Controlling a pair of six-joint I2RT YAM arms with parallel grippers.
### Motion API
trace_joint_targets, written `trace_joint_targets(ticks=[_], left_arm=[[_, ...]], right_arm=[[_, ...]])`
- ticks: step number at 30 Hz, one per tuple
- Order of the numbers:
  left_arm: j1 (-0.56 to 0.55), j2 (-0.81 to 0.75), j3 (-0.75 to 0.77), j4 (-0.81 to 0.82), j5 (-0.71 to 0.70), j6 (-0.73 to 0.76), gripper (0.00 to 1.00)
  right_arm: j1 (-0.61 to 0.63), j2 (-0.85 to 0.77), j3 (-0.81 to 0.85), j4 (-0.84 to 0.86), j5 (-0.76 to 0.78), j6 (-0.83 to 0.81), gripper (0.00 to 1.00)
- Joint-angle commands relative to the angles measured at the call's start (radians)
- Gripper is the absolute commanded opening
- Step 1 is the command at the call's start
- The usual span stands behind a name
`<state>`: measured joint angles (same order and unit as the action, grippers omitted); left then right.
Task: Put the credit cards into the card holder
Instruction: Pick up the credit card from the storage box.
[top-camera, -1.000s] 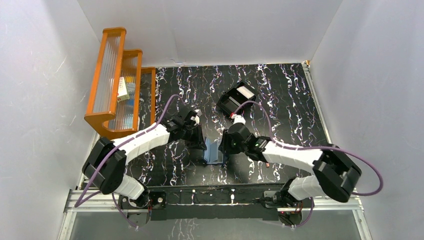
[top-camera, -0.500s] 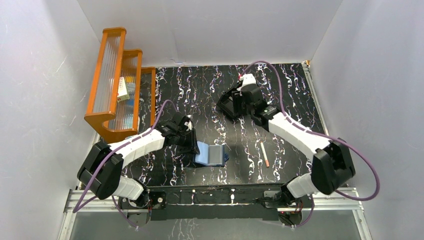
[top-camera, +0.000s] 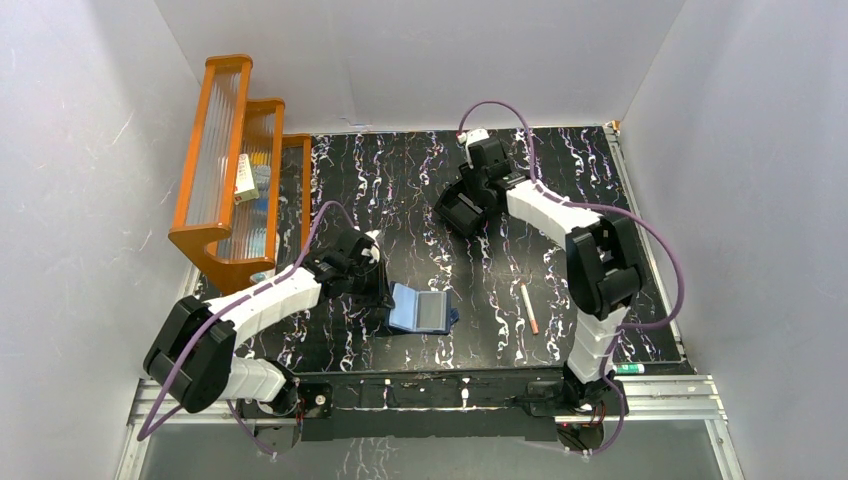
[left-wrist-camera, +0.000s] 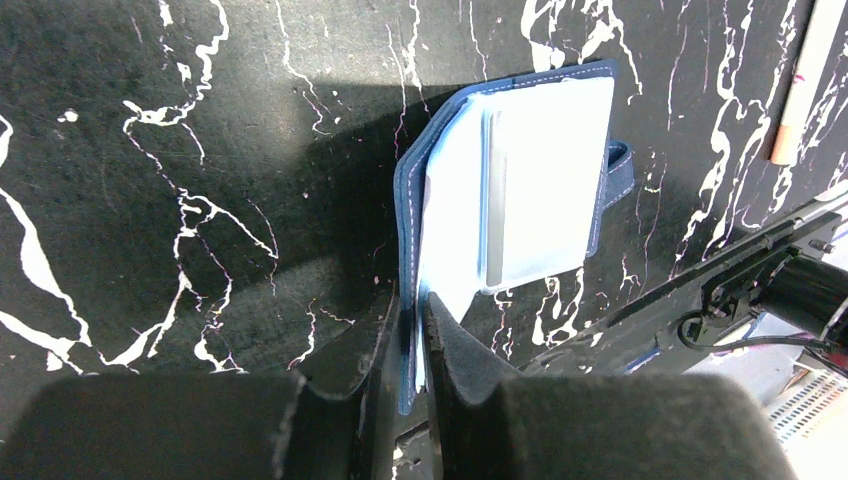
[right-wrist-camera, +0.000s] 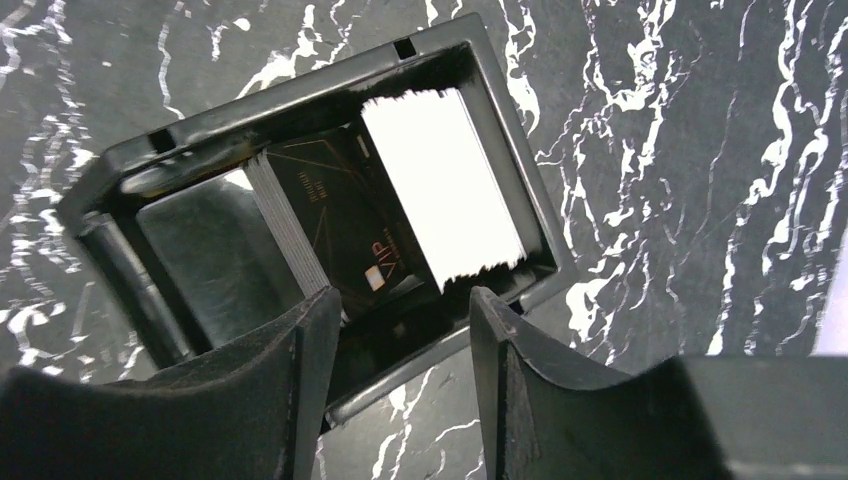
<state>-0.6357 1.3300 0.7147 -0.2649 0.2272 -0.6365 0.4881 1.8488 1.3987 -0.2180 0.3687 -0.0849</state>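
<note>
Navy-blue outside and lighter blue within, the card holder (top-camera: 422, 312) lies open on the black marbled table (top-camera: 400, 180), near the front edge and between the two arm bases. The left gripper (left-wrist-camera: 412, 300) has its jaws pinched narrow on the near edge of the holder's cover, and from the left wrist view the pale inner flap lies flat with the snap tab sticking out on the far side. A second ago the holder stood folded up between both grippers; it has been spread flat since half a second ago and has barely shifted, while the left arm has drawn slightly toward its own side.

Just to the right of the holder lies a thin pale stick (top-camera: 528, 308), which the right arm covered a second ago.

Farther back, the right arm has left the holder and reached to the black box (right-wrist-camera: 300, 88) at mid-table, its elbow now folded up higher than half a second ago. The right gripper (right-wrist-camera: 400, 300) hangs over the box's near wall, jaws wide and holding nothing. Inside the box sit the credit cards (right-wrist-camera: 445, 185): a white stack beside a dark stack with gold print.
</note>
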Motion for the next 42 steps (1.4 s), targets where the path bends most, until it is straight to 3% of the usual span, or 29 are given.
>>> trace_joint_targets(ticks=[1,19,42], left_arm=[[0.007,-0.045,-0.015,0.023,0.039,0.014,0.12],[0.007,-0.051,-0.041,0.045,0.079,-0.005,0.13],[0.007,-0.054,-0.070,0.061,0.078,-0.032,0.13]], right_arm=[[-0.001,0.069,0.101,0.003,0.085,-0.123,0.60],[0.000,0.230,0.163,0.082,0.199,-0.275,0.58],[-0.001,0.124,0.125,0.133,0.187,-0.286,0.22]])
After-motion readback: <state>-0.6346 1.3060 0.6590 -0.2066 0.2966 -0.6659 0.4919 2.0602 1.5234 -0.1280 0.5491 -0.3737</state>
